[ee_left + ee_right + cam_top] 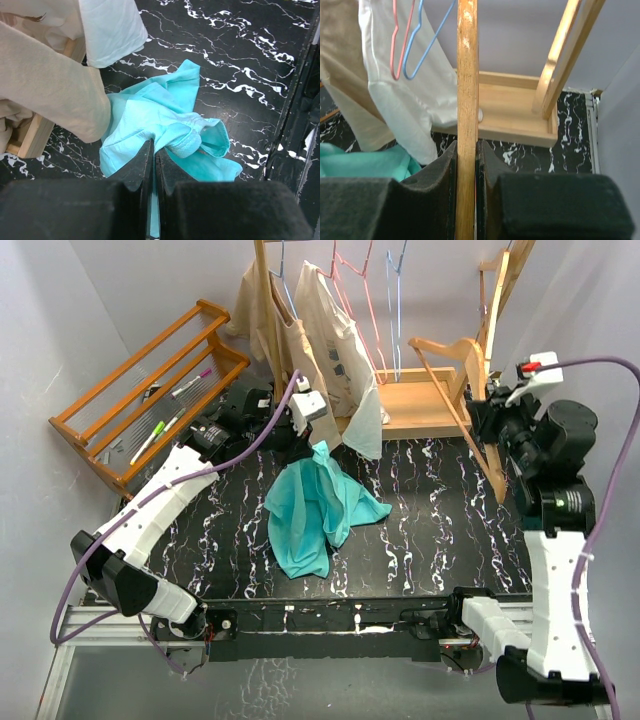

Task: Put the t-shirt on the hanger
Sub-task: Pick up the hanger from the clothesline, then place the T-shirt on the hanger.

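Note:
The teal t-shirt (315,505) hangs crumpled from its top, its lower part lying on the black marbled table. My left gripper (316,440) is shut on a fold of it; the left wrist view shows the jaws (154,150) pinching the teal cloth (160,115). The light-brown wooden hanger (447,350) is held up at the back right, its long bar slanting down toward the table. My right gripper (478,412) is shut on one of its bars; in the right wrist view the bar (467,75) runs straight up between the jaws (467,147).
A wooden clothes rack (420,400) stands at the back with beige shirts (330,340) and pink and blue wire hangers (378,290). A slatted orange-brown wooden rack (150,390) with pens lies at the back left. Grey walls close in on both sides.

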`<state>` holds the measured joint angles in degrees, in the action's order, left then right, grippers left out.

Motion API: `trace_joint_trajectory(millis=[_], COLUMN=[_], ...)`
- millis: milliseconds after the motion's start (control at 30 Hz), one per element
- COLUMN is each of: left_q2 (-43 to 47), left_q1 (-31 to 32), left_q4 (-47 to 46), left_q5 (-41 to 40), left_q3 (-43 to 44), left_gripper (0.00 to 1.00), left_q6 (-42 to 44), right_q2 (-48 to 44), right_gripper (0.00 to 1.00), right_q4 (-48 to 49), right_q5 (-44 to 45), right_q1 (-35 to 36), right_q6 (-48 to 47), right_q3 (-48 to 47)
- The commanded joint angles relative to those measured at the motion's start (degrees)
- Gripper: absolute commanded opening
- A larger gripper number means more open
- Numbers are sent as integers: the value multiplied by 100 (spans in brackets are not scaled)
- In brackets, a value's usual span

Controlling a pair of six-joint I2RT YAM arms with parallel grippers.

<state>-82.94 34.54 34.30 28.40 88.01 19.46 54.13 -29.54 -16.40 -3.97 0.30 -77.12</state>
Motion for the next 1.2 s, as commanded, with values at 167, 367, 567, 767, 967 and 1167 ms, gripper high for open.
trace_joint_trajectory(millis=[167,367,567,767,967,1167], left_q2=[-75,-400,-610,-763,-823,-860], left_q1=[-31,-43,-145,-344,-504,-522], left_q4=[-3,-85,-177,-262,-289,-282], left_q5=[-989,-1662,-1905,-1941,-1852,-1843], left_q3=[270,505,577,572,551,576], left_gripper=[0,0,0,0,0,0], left_q6=[-193,-208,-266,-371,-394,-355], right_q2=[-1036,-1354,-1554,-1594,-1550,-1565], right_gripper=[8,8,8,8,8,8], right_q4=[-1741,-2327,-2703,-3097,-3715,-3972], right_q5=[-353,-1021,-1393,-1430,-946,-1602], right_q1=[-2,-5,-7,-12,-14,-70], right_q6=[84,328,402,410,490,572], right_q3=[-90,-165,-70,-66,-162,-192])
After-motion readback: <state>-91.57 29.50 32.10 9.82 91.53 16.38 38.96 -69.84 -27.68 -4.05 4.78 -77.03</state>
